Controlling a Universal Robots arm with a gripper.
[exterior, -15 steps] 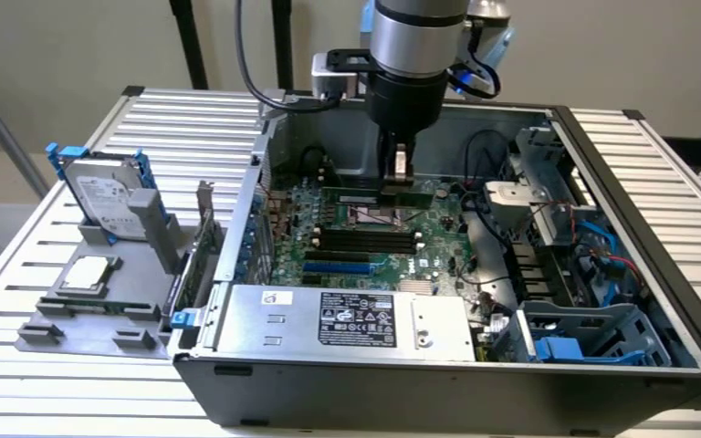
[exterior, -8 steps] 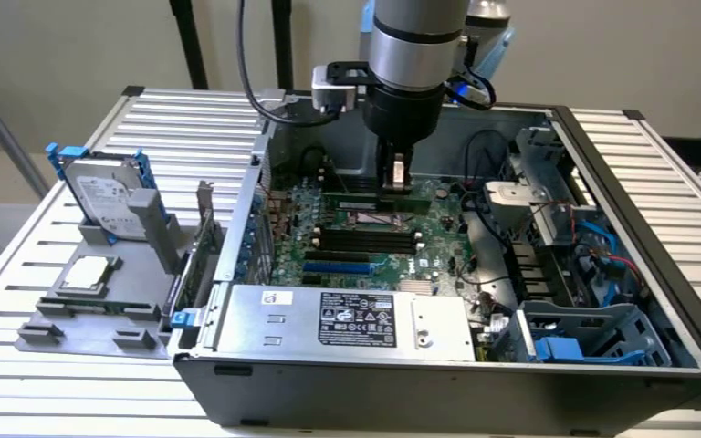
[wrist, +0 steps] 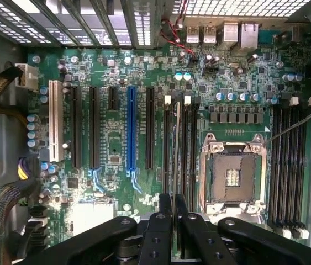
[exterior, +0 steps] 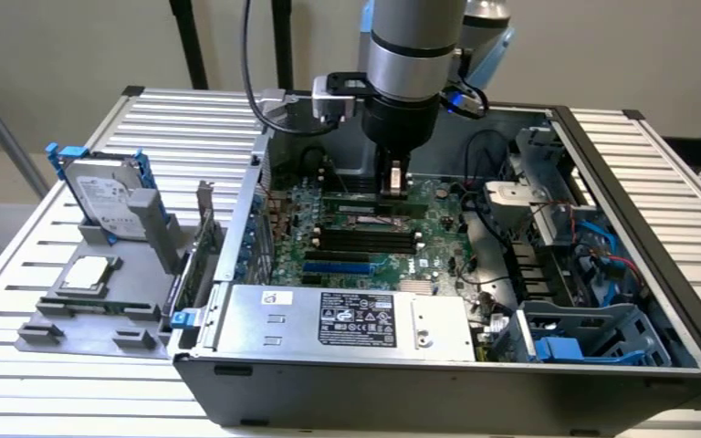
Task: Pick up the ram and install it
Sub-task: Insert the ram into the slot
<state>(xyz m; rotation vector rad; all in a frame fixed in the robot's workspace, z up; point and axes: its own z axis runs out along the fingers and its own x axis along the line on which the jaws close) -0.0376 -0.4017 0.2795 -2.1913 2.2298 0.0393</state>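
Observation:
My gripper (exterior: 393, 187) reaches down into the open computer case (exterior: 643, 182), low over the motherboard (exterior: 326, 255). It is shut on the ram (wrist: 176, 149), a thin green stick that the wrist view shows edge-on between the black fingers (wrist: 165, 203). The stick runs in line with the black memory slots (wrist: 185, 143) beside the empty processor socket (wrist: 230, 176), right over one of them. Whether it is seated in a slot I cannot tell. In the exterior view the ram (exterior: 369, 206) lies low under the fingers, just above the board.
On the exterior view's left a grey fixture (exterior: 95, 315) carries a silver hard drive with blue rails (exterior: 107, 192) and a square silver processor chip (exterior: 88, 274). A power supply (exterior: 350, 319) sits at the case's front. Cables and a drive cage (exterior: 570, 246) crowd the case's right.

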